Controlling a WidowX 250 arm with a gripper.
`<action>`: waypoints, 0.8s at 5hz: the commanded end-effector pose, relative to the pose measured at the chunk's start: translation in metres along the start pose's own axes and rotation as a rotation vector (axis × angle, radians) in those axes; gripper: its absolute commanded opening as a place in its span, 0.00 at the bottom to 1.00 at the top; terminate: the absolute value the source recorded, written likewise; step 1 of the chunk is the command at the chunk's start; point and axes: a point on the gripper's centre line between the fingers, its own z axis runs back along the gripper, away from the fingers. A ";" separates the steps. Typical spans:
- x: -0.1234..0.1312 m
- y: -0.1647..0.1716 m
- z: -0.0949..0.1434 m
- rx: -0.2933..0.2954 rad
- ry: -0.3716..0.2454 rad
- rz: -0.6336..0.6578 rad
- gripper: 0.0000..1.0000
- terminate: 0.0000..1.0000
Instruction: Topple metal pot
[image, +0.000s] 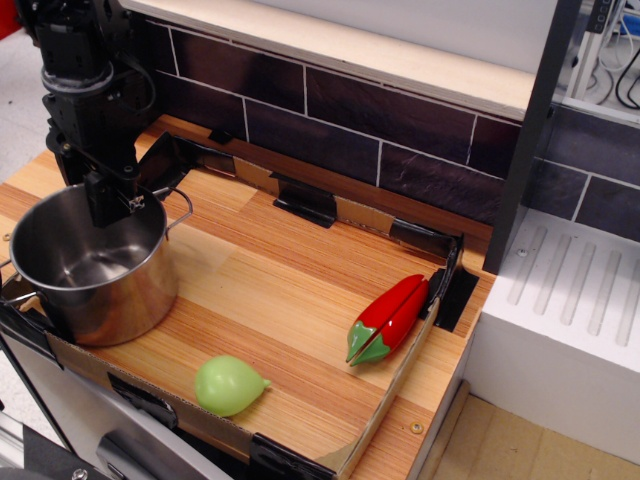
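Note:
The metal pot (95, 265) is a shiny steel saucepot with wire loop handles. It stands upright at the front left corner of the wooden board (280, 270). My black gripper (110, 205) hangs over the pot's far rim, one finger (100, 205) reaching just inside the rim near the right handle, the other outside it. The fingers look close together; the frame does not show whether they pinch the rim.
A red toy pepper (388, 318) lies at the board's right edge. A pale green toy vegetable (229, 385) lies near the front edge. Low cardboard walls with black clips ring the board. A dark tiled wall stands behind, a white dish rack (570, 300) at right.

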 end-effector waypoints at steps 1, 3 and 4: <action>0.027 0.009 0.040 0.139 -0.118 0.148 0.00 0.00; 0.046 -0.001 0.074 0.367 -0.270 0.284 0.00 0.00; 0.048 -0.007 0.084 0.542 -0.329 0.300 0.00 0.00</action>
